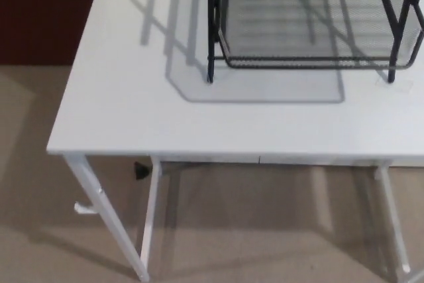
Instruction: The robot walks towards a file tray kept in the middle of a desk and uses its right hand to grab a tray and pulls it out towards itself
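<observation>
Neither robot hand in view, so fingers apart or together: cannot tell. White bench (pixel 132 117) filling most of the head view, its near edge running across the picture, thin white legs (pixel 106 230) dropping to beige carpet (pixel 40 243). Black wire file tray (pixel 311 31) standing on the bench toward the far right part of the top, cut off by the upper edge of the frame. Lowest mesh tray (pixel 291 38) sitting inside black upright posts (pixel 211 31), front lip facing the near edge, long axis across the picture. Bare bench top between lip and near edge. Dark red wall (pixel 40 18) at far left. Small black object (pixel 141 171) under the bench by the left leg.
</observation>
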